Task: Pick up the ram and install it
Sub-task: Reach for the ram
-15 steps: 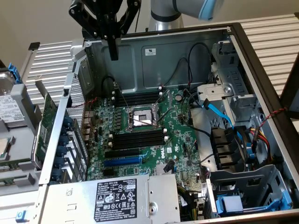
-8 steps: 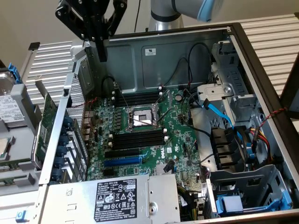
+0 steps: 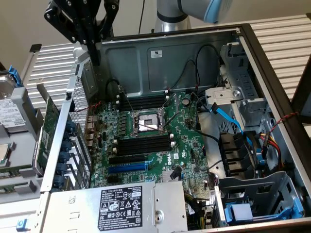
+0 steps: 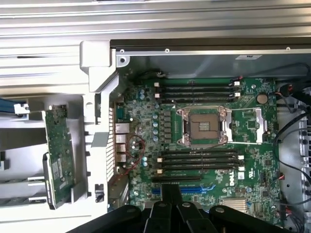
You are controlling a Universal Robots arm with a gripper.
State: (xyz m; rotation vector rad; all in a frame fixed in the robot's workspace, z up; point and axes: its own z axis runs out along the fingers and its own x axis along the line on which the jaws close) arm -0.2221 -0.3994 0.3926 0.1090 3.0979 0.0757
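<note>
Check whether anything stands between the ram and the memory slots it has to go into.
Yes. The ram sits outside the case, beside the perforated rear wall, which stands between it and the black memory slots on the motherboard. The gripper hangs above that wall; nothing visible lies between it and the ram.

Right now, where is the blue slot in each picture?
Exterior view: blue slot low on the green board, toward the exterior view's left.
Wrist view: blue slot just beyond the four black memory slots.
Shared landmark: the square CPU socket, mid-board in both.
</note>
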